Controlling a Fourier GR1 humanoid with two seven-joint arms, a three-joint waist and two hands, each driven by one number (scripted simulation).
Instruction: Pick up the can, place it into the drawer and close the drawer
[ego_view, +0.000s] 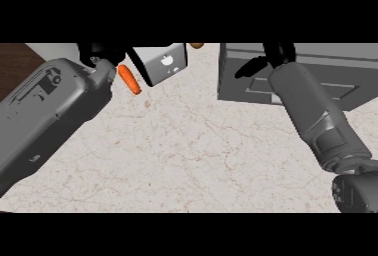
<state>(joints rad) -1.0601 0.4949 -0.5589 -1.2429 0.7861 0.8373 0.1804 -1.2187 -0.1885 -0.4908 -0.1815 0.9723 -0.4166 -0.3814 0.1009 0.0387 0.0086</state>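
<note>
Reaching over the drawer (295, 75), the right robot hand (269, 57) is half cropped, its grip unreadable.

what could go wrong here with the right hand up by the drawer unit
1. The right hand is at the grey drawer unit, and its forearm hides part of the front, so whether the can is inside cannot be seen; closing could catch the hand or whatever it holds.
2. The left hand is close to the carrot and the silver device with the Apple logo; a sweep of that forearm could knock either of them.
</note>
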